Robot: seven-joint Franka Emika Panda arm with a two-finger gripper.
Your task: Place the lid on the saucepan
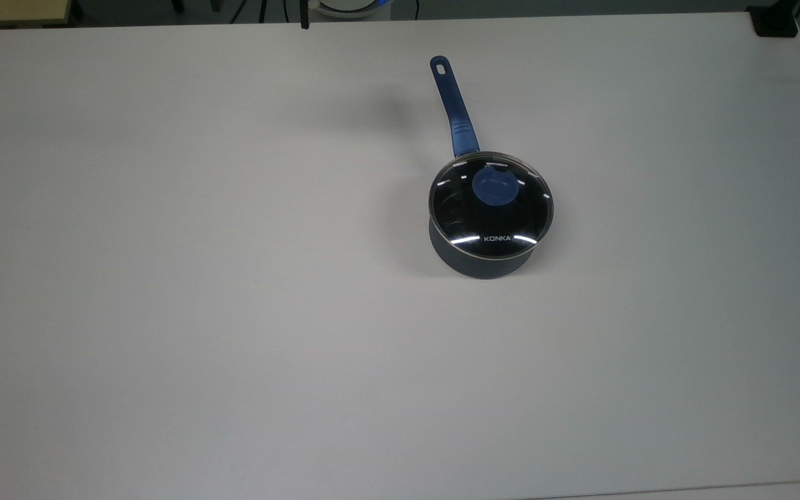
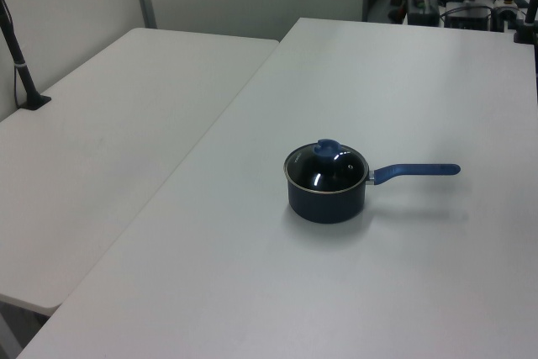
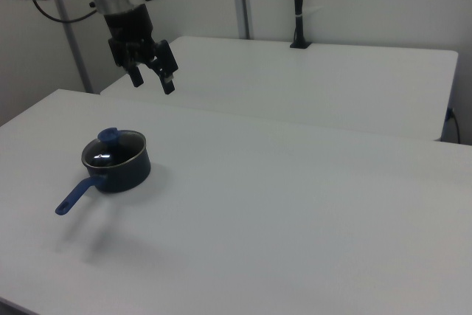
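One saucepan (image 1: 481, 258) on your white table (image 1: 233, 312), lid (image 1: 490, 205) seated flat on its rim, blue knob (image 1: 494, 186) up, "KONKA" lettering toward the top view's bottom edge.

Top view, L to R: bare tabletop, then pan right of centre; blue handle (image 1: 452, 104) runs toward the top view's upper edge, hole at far end.

Left view: 2nd white table (image 2: 101, 124) at the left view's left, then pan (image 2: 326, 195) w/ lid (image 2: 326, 170), handle (image 2: 416, 171) pointing to the left view's right.

Right view: gripper (image 3: 151, 79) at the right view's upper left, raised well above and apart from pan (image 3: 118, 167); fingers spread apart, nothing between them. Lid (image 3: 113, 149) on pan below, handle (image 3: 74, 198) toward the right view's lower left.
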